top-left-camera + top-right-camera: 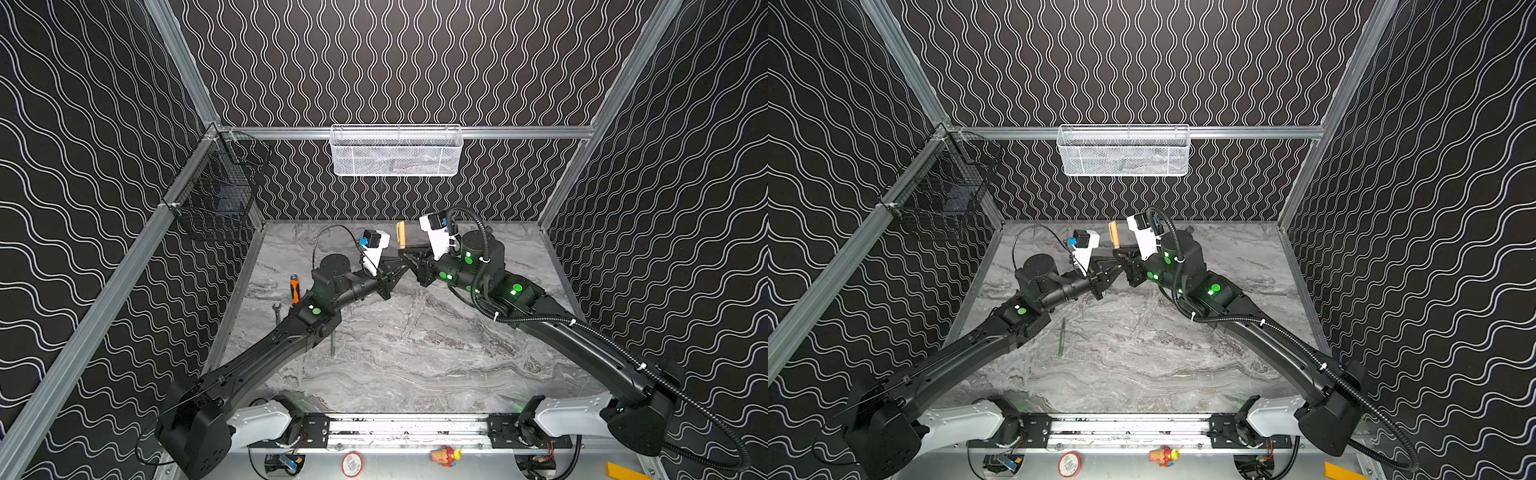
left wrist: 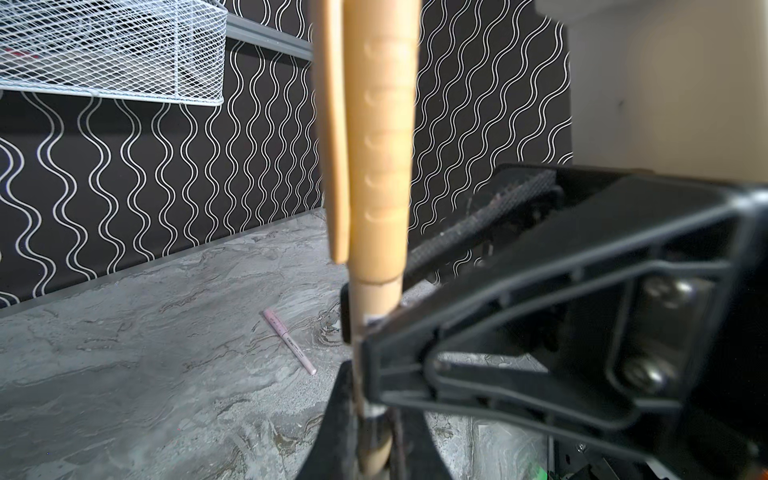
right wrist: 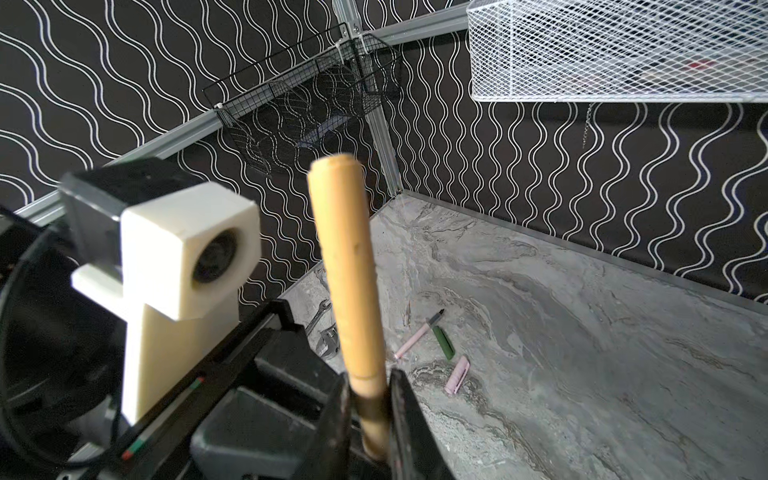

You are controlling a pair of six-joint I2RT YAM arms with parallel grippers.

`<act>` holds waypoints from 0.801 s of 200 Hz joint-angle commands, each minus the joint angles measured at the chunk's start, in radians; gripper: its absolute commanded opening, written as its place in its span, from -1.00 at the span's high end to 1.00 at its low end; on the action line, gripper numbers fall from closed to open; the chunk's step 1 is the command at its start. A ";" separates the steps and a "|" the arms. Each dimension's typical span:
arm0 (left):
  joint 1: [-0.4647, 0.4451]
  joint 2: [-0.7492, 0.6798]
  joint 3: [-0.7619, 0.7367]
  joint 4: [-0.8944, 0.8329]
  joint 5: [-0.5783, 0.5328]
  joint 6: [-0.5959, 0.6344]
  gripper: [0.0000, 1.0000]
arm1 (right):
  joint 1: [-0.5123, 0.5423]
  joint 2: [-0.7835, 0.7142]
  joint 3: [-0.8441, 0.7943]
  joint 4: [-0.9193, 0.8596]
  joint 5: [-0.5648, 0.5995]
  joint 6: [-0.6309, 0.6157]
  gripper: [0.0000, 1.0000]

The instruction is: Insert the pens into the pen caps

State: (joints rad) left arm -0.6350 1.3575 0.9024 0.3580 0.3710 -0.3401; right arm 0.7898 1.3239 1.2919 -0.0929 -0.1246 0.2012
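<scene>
A tan pen (image 3: 376, 411) stands upright above the back middle of the table, with its tan pen cap (image 1: 401, 235) on its upper end. My left gripper (image 2: 374, 449) is shut on the pen's lower barrel. My right gripper (image 3: 372, 415) is part open around the barrel just under the cap's rim, above the left one. A dark green pen (image 1: 332, 345) lies by my left forearm. On the table near the back left I see an uncapped pale pink pen (image 3: 415, 338), a dark green cap (image 3: 444, 343) and a pale pink cap (image 3: 457, 376). A capped pink pen (image 2: 289, 340) lies apart.
An orange-handled tool (image 1: 294, 289) and a wrench (image 1: 276, 313) lie near the table's left edge. A white mesh basket (image 1: 395, 151) hangs on the back wall and a black wire basket (image 1: 216, 195) on the left wall.
</scene>
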 commanded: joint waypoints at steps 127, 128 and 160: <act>0.001 0.014 0.006 0.030 0.024 -0.011 1.00 | 0.003 -0.012 -0.025 0.081 -0.035 0.018 0.81; 0.001 0.014 0.005 0.029 0.023 -0.011 1.00 | 0.003 -0.013 -0.025 0.082 -0.035 0.017 0.81; 0.000 0.006 0.007 0.015 0.007 -0.013 0.27 | 0.002 -0.027 -0.030 0.099 -0.015 0.026 0.83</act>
State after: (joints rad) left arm -0.6350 1.3647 0.9012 0.3592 0.3969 -0.3599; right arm 0.7895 1.3109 1.2610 -0.0776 -0.1154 0.1997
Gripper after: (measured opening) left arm 0.176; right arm 0.135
